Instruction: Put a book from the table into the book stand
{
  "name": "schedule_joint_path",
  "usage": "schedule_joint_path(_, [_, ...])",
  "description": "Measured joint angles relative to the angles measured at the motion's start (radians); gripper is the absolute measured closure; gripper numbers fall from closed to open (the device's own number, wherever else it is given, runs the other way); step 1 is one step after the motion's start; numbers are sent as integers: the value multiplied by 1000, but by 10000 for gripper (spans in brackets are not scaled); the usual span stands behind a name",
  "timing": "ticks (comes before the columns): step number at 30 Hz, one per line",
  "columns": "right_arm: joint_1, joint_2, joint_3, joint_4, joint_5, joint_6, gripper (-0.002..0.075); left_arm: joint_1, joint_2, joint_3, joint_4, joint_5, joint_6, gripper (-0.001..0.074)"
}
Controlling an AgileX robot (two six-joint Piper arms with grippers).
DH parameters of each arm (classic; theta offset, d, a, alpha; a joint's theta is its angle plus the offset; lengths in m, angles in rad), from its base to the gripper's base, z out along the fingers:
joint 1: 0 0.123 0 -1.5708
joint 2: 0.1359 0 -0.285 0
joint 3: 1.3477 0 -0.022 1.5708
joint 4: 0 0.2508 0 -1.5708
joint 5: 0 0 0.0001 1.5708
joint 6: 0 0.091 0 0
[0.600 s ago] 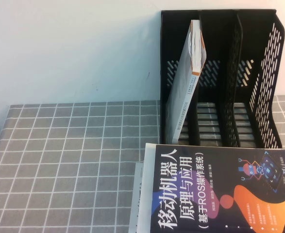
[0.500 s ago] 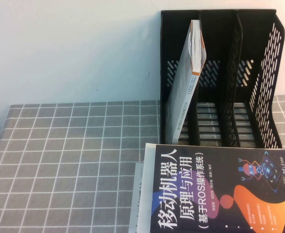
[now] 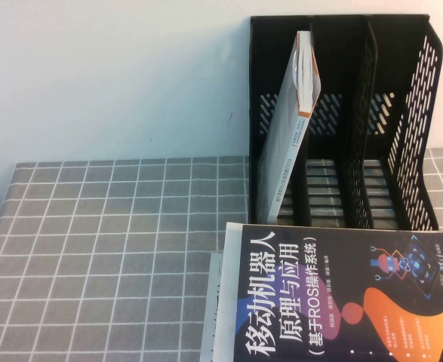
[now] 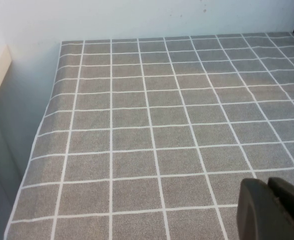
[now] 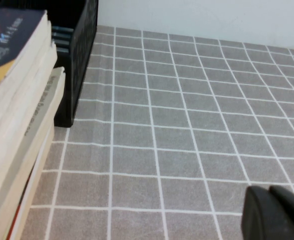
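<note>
Book (image 3: 334, 298) with navy cover lies flat on a stack, on the table (image 3: 108, 249) before the book stand (image 3: 357, 121) — a pale book (image 3: 289, 136) leans in its left slot. Left claw (image 4: 273, 210) and right claw (image 5: 276, 214) hover low over bare cloth — both look clenched, holding nothing.

grid-cloth table (image 3: 115, 249), book stand (image 3: 357, 113), book stack (image 3: 229, 317)

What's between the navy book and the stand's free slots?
Nothing visible. The navy book tops a stack right before the book stand; only its leftmost slot holds a leaning pale book. Left claw and right claw hover over bare cloth.
</note>
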Motion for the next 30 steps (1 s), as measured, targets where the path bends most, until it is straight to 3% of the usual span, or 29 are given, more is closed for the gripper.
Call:
schedule_joint_path(22, [0, 0, 2, 45, -33, 0, 729, 0, 0, 2, 0, -38, 1, 738])
schedule_joint_path(26, [0, 0, 9, 45, -203, 0, 729, 0, 0, 6, 7, -214, 11, 738])
schedule_joint_path(30, [0, 0, 9, 45, -534, 2, 729, 0, 0, 6, 7, -484, 22, 739])
